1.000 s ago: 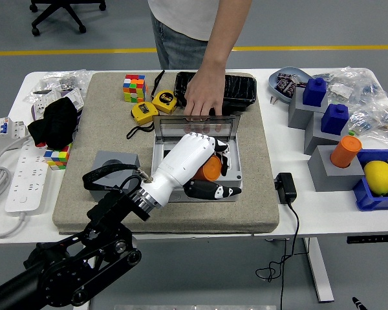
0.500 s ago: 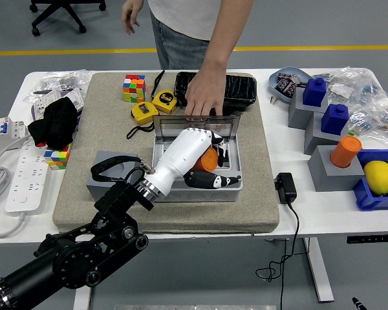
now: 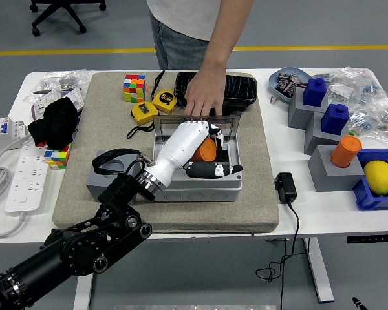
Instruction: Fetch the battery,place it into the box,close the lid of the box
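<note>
My left hand [image 3: 215, 152], white with black fingers, reaches in from the lower left and hangs over the open grey box [image 3: 197, 188] on the mat. Its fingers are curled on an orange battery [image 3: 207, 150], held just above the box's inside. The thumb points right across the box. The box's clear lid [image 3: 227, 124] stands upright at the far side, and a person's hand [image 3: 204, 97] rests on its top edge. Whether the battery touches the box floor is hidden by my hand. My right arm does not show.
Behind the box on the grey mat [image 3: 116, 213] lie two yellow tape measures [image 3: 144, 113], a colour cube [image 3: 134, 87] and a black case [image 3: 236, 87]. A small grey box [image 3: 102, 161] sits under my forearm. A black adapter [image 3: 285, 187] and grey blocks [image 3: 323, 169] stand at right.
My left hand has moved forward and up the picture with the battery, deeper over the box. The person's hand stays on the lid.
</note>
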`<state>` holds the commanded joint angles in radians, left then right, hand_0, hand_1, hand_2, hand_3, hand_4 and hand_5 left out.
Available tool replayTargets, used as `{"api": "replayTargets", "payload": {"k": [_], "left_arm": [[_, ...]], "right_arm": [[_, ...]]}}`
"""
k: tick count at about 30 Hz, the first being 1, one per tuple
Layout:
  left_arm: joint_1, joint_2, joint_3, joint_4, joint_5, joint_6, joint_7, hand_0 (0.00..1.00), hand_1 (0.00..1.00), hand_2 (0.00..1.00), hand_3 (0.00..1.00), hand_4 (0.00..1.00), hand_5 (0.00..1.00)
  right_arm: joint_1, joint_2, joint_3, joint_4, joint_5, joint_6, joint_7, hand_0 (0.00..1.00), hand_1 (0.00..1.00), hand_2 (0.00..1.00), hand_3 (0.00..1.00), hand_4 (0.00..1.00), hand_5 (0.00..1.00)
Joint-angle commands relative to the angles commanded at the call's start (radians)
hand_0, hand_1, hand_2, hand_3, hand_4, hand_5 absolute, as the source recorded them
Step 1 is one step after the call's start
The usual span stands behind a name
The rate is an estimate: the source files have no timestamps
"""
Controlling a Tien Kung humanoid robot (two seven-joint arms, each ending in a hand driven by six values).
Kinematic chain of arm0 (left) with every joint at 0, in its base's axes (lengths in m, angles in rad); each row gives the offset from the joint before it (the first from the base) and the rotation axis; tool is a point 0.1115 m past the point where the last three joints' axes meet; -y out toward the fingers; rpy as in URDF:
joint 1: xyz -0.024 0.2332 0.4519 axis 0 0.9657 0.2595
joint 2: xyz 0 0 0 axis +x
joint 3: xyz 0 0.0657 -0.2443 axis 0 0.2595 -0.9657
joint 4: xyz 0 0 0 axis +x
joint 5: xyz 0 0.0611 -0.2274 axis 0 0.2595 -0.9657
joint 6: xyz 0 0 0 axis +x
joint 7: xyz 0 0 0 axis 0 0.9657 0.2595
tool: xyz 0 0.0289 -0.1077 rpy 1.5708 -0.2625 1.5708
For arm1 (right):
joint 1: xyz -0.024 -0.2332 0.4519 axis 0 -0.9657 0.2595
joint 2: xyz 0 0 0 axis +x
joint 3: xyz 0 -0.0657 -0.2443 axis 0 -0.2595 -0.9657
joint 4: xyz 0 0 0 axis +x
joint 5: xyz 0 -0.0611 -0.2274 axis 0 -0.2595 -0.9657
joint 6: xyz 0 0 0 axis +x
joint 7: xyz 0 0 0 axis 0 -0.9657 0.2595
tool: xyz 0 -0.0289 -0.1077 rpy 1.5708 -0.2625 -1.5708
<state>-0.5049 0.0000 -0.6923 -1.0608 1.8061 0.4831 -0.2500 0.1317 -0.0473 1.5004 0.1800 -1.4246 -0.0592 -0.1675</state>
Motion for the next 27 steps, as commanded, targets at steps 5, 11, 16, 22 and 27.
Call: {"api": "replayTargets", "payload": {"k": [5,11,16,22,27], "left_arm": [[-0.003,0.0,0.002,0.009,-0.013,0.002,-0.004,0.061,0.002,0.016,0.038,0.998,0.471],[-0.006,0.0,-0.002,0.013,-0.01,0.002,-0.005,0.073,0.002,0.029,0.048,0.998,0.472],[-0.01,0.0,-0.008,0.017,-0.01,0.002,-0.009,0.073,0.002,0.029,0.048,0.998,0.472],[-0.025,0.0,-0.005,0.04,-0.03,0.002,-0.016,0.101,0.01,0.047,0.056,0.998,0.489],[-0.034,0.0,0.001,0.058,-0.026,-0.005,-0.016,0.103,0.012,0.047,0.056,0.998,0.493]], "right_arm": [[0.0,0.001,-0.001,0.0,0.001,0.0,0.001,0.766,0.692,0.712,0.765,0.998,0.998],[-0.001,0.001,0.001,0.0,-0.001,0.0,0.0,0.766,0.691,0.713,0.764,0.998,0.998],[0.001,0.001,0.001,0.0,0.0,0.0,0.002,0.766,0.691,0.713,0.764,0.998,0.998],[0.001,0.001,0.003,0.0,-0.003,0.001,0.0,0.766,0.692,0.713,0.764,0.998,0.998],[0.002,0.002,0.003,0.0,-0.003,0.0,0.002,0.766,0.692,0.713,0.765,0.998,0.998]]}}
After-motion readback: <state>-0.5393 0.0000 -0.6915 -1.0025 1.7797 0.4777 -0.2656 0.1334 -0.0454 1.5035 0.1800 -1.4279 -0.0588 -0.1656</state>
